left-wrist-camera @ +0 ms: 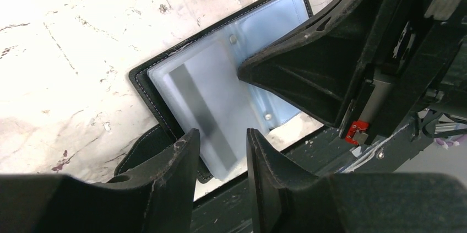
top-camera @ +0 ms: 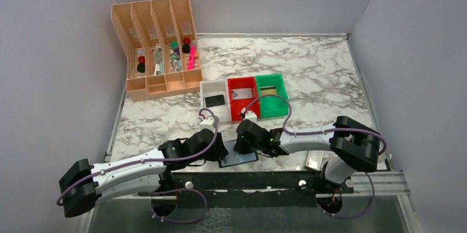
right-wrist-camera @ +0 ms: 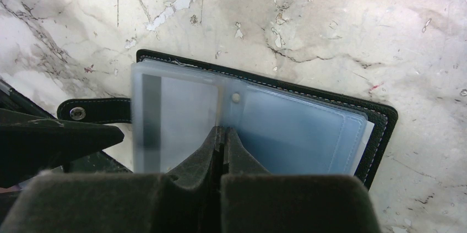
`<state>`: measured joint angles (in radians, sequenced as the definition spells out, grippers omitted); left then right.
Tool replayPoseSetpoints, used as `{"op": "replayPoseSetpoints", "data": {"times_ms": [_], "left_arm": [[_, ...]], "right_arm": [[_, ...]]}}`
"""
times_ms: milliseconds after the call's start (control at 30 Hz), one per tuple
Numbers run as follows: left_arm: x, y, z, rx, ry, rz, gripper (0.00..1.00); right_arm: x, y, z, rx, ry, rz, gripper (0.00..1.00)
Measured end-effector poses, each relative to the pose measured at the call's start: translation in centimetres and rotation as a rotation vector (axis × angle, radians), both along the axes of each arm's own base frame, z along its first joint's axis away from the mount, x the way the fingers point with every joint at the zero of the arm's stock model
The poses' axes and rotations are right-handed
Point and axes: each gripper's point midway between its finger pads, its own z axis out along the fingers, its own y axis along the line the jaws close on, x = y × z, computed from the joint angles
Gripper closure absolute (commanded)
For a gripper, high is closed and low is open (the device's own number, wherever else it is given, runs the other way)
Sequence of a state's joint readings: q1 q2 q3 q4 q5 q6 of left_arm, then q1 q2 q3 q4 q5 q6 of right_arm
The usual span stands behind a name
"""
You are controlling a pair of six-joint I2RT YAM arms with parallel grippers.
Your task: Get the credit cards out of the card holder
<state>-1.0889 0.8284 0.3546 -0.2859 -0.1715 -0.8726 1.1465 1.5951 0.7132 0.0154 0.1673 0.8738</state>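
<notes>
Top view: the card holder (top-camera: 238, 158) lies open on the bench (top-camera: 308, 73), left gripper (top-camera: 219, 151) at its left end, right gripper (top-camera: 242, 142) over its middle; left wrist: left gripper spread astride a striped card (left-wrist-camera: 193, 101) sleeved in the holder; right wrist: right gripper pressed together, tips on the holder's middle seam.

High rear overview; both wrist close-ups on one card holder (left-wrist-camera: 273, 22)

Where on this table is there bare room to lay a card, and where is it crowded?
Free: marble behind the green bin; marble between the organizer and the left arm. Crowded: near edge, left gripper and right gripper at the card holder.
</notes>
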Motion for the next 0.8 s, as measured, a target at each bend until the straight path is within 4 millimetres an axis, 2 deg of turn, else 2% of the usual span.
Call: {"op": "replayPoseSetpoints", "data": {"times_ms": [367, 800], "left_arm": [[0.20, -0.25, 0.60, -0.006, -0.012, 0.004, 0.59], [0.26, 0.16, -0.37, 0.030, 0.004, 0.023, 0.57]], "right_arm": [[0.01, 0.02, -0.02, -0.001, -0.001, 0.002, 0.99], [0.01, 0.03, -0.02, -0.001, -0.001, 0.003, 0.99]]}}
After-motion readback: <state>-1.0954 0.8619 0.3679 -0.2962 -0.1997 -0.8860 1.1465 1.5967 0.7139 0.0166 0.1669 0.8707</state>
